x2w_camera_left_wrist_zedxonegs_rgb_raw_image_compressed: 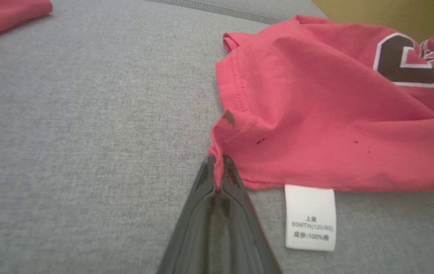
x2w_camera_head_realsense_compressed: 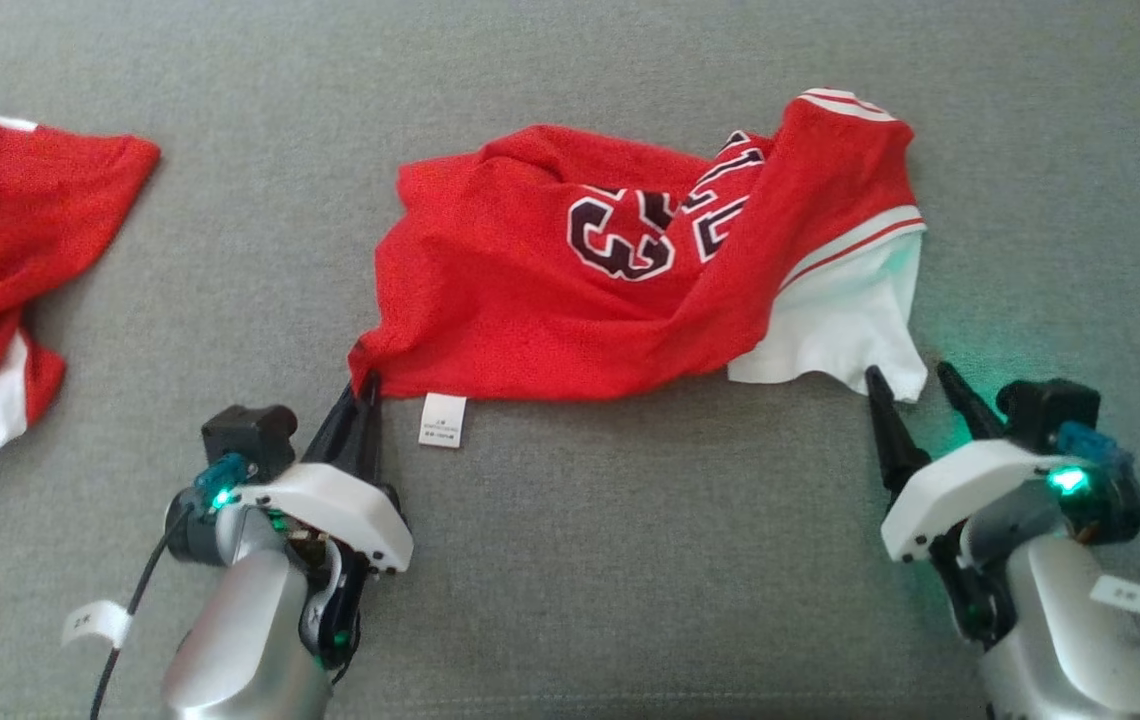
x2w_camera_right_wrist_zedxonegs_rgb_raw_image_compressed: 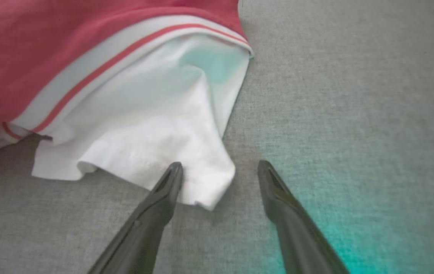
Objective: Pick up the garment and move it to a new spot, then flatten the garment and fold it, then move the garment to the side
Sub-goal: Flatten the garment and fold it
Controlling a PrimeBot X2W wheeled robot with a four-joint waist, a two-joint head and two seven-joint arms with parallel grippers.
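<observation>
The garment [x2w_camera_head_realsense_compressed: 550, 290] is a red jersey with dark numbers and a white sleeve, lying rumpled on the grey surface [x2w_camera_head_realsense_compressed: 610, 560] mid-frame. My left gripper [x2w_camera_head_realsense_compressed: 367, 388] is shut on its near left corner; the left wrist view has the two fingers pinching the red hem [x2w_camera_left_wrist_zedxonegs_rgb_raw_image_compressed: 217, 167], with a white care label [x2w_camera_left_wrist_zedxonegs_rgb_raw_image_compressed: 310, 217] just to the right. My right gripper [x2w_camera_head_realsense_compressed: 912, 378] stands open at the white sleeve's near corner [x2w_camera_right_wrist_zedxonegs_rgb_raw_image_compressed: 201, 179]. One finger [x2w_camera_right_wrist_zedxonegs_rgb_raw_image_compressed: 171, 179] rests on the white cloth, the other over bare grey fabric.
A second red and white garment [x2w_camera_head_realsense_compressed: 0, 260] lies bunched at the far left. A yellowish strip [x2w_camera_left_wrist_zedxonegs_rgb_raw_image_compressed: 388, 11] borders the grey surface beyond the jersey in the left wrist view.
</observation>
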